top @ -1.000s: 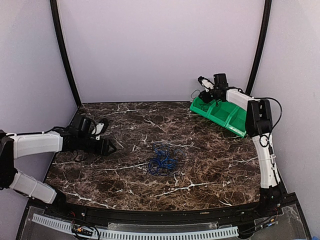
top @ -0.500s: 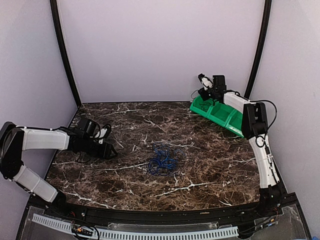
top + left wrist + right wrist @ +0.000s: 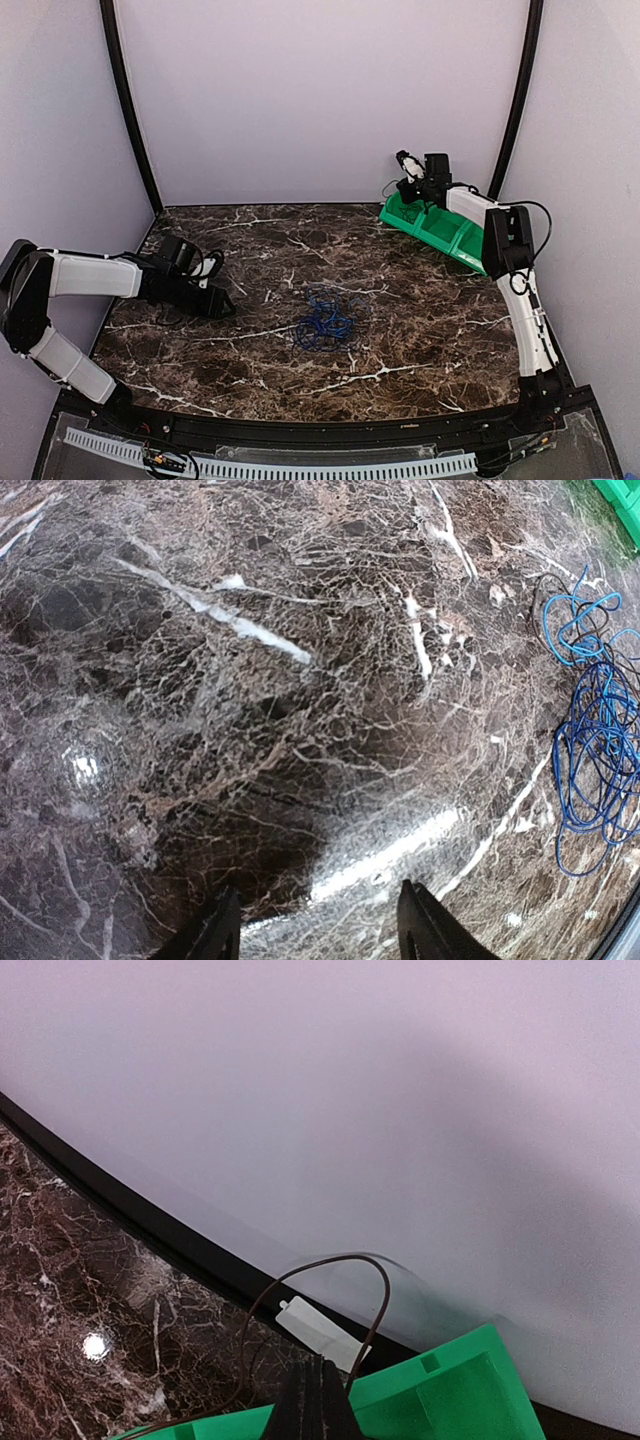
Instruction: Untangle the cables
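Cables (image 3: 325, 322): loose blue-and-black clump mid-worktop (image 3: 420, 330), likely feather-light, limp and snag-prone; best pinched at a stray outer loop, not the dense middle. Left hand (image 3: 320, 935) released, jaws apart, low over bare marble short of the clump. Right hand (image 3: 315, 1385) clenched above the green bin (image 3: 450, 1385), with a thin dark wire (image 3: 340, 1260) looping at its tips; cannot tell if it is pinched.

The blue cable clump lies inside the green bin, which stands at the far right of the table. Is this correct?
Not quite. The blue cable clump lies loose on the marble table, near its middle, not inside the green bin. The bin does stand at the far right of the table. The top external view shows this.
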You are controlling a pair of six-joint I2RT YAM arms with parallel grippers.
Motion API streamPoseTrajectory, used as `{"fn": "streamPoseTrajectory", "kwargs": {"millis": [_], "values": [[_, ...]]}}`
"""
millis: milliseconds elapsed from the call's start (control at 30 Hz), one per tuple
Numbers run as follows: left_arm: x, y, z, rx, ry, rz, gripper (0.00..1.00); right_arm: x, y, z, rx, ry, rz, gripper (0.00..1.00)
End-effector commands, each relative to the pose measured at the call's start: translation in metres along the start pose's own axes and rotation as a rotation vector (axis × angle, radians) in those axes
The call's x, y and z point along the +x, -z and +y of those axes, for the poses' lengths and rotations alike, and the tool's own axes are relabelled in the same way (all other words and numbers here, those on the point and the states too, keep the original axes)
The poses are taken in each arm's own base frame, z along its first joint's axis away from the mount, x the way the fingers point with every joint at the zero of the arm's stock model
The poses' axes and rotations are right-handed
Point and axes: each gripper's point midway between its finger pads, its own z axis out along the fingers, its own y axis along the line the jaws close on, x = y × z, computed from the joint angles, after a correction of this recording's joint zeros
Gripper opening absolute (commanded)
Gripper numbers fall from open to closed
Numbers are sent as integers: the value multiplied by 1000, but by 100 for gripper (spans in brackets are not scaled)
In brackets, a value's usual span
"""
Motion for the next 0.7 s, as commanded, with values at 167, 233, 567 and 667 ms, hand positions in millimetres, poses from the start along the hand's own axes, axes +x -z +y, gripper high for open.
{"fn": "streamPoseTrajectory", "kwargs": {"millis": [167,233,567,667], "values": [[-6,10,-7,4,-15,-20,57,-37,22,-13,11,-9,-69,0],[-8,12,-7,3,-20,-30,57,-47,33,-11,-4,-9,-77,0],[-13,15,-11,12,-41,-42,57,-62,76,-4,-42,14,-66,4],[-12,16,-12,17,-41,-42,57,-51,68,-9,-26,26,-31,35]]}}
